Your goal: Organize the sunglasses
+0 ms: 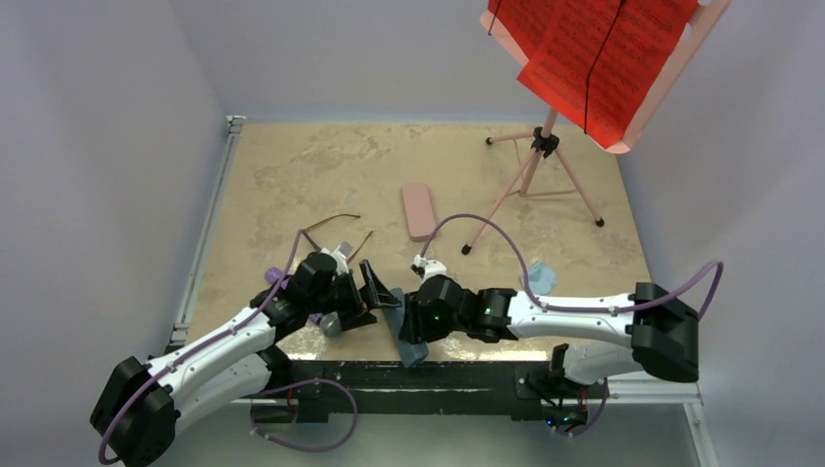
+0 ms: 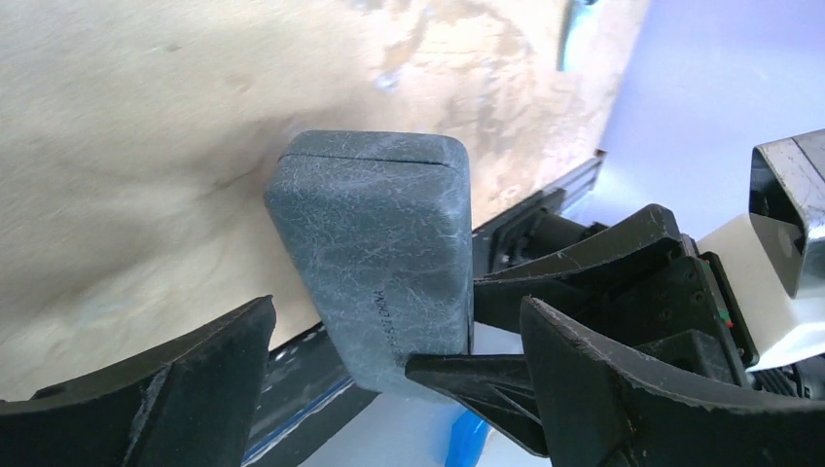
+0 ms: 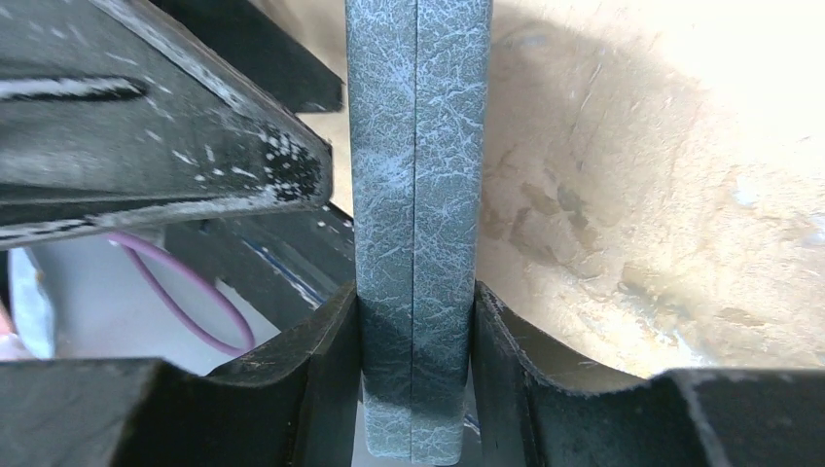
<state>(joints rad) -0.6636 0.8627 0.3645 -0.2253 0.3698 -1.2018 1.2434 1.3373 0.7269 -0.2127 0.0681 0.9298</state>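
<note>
My right gripper [image 1: 407,329] is shut on a closed blue-grey case [image 1: 406,336], held edge-up near the table's front edge. The right wrist view shows the case [image 3: 418,195] clamped between both fingers [image 3: 321,370], my right gripper [image 3: 416,350] closed on its lower end. My left gripper [image 1: 381,295] is open right beside the case; in the left wrist view its jaws [image 2: 394,321] stand wide apart on either side of the case [image 2: 375,253], not touching it. The dark brown sunglasses [image 1: 336,230] lie open on the table behind the left wrist. I cannot make out the pink-purple pair.
A pink case [image 1: 418,209] lies mid-table. A light blue cloth [image 1: 541,279] lies right of centre. A pink music stand [image 1: 545,165] with red sheets stands at the back right. Walls close in left, right and back. A black bar [image 1: 418,375] runs along the front edge.
</note>
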